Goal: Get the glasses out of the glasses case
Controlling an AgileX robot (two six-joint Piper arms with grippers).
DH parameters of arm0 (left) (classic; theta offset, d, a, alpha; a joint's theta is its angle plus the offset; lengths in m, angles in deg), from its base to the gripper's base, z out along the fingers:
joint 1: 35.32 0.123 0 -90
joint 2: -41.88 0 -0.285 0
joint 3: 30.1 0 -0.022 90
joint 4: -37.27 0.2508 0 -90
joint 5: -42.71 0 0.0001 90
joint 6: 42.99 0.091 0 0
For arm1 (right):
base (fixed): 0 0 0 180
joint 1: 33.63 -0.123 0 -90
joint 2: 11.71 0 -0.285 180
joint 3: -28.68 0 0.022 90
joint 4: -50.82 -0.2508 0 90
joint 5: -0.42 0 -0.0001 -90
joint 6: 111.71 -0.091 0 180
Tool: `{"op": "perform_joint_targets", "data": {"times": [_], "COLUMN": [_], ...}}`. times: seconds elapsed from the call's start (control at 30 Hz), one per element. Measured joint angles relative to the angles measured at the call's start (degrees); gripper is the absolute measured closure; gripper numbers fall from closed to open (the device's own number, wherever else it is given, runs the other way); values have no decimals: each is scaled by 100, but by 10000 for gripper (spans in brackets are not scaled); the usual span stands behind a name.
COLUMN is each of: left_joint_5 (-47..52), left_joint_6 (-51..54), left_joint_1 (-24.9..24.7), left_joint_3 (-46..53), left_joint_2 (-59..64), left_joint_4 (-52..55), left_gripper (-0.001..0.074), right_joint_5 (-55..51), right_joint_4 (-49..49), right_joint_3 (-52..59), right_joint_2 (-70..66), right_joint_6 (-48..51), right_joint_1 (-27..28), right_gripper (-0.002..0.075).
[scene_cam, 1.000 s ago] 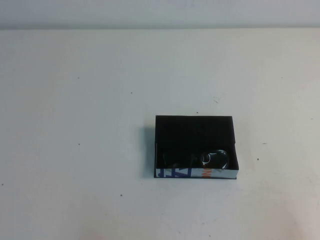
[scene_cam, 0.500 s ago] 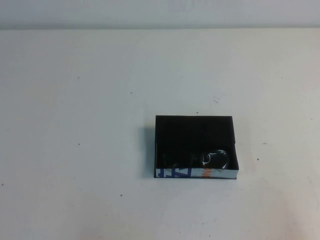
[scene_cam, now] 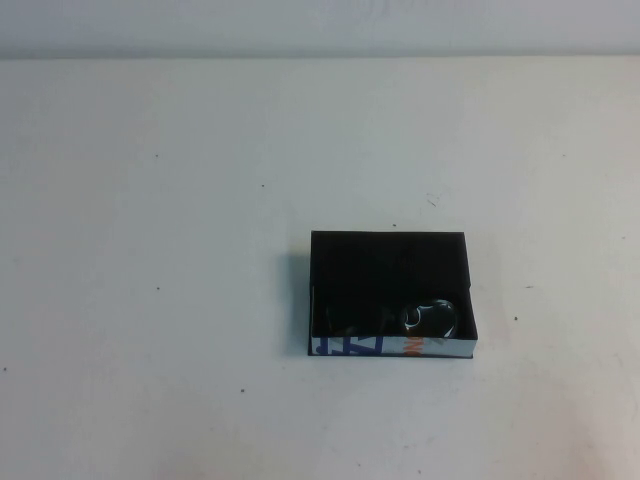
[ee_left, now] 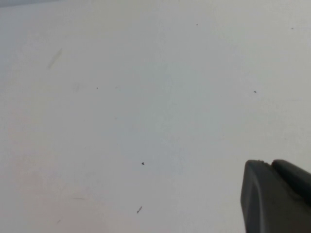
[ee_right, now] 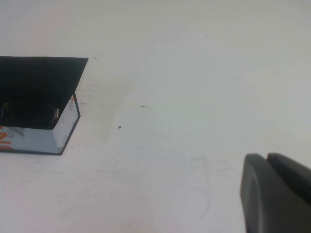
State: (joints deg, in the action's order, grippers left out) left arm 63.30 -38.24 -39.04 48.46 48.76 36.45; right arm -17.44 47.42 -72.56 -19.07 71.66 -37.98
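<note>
The glasses case (scene_cam: 390, 262) is a shallow box, black inside, lying open on the white table right of centre; its near white wall carries blue letters and an orange mark. The glasses (scene_cam: 428, 317) lie inside along the near wall, one greyish lens showing. The right wrist view shows the case's corner (ee_right: 65, 124) off to one side. My left gripper (ee_left: 268, 164) is shut and empty over bare table. My right gripper (ee_right: 266, 158) is shut and empty, apart from the case. Neither arm shows in the high view.
The white table (scene_cam: 160, 200) has small dark specks. Its far edge meets a pale wall (scene_cam: 320, 25) at the back.
</note>
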Motion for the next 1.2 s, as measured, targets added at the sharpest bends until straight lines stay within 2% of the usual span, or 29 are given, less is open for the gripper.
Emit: {"op": "perform_joint_targets", "data": {"times": [0.6, 0.73, 0.83, 1.07, 1.2], "left_joint_5": [0, 0, 0, 0, 0], "left_joint_6": [0, 0, 0, 0, 0], "left_joint_1": [0, 0, 0, 0, 0], "left_joint_3": [0, 0, 0, 0, 0], "left_joint_2": [0, 0, 0, 0, 0], "left_joint_4": [0, 0, 0, 0, 0], "left_gripper": [739, 739, 739, 739, 740], "right_joint_5": [0, 0, 73, 541, 679], "right_joint_4": [-11, -336, -1241, -4953, -5628], "right_joint_3": [0, 0, 0, 0, 0], "right_joint_2": [0, 0, 0, 0, 0], "right_joint_6": [0, 0, 0, 0, 0], "right_joint_1": [0, 0, 0, 0, 0], "right_gripper": [743, 743, 743, 744, 744]}}
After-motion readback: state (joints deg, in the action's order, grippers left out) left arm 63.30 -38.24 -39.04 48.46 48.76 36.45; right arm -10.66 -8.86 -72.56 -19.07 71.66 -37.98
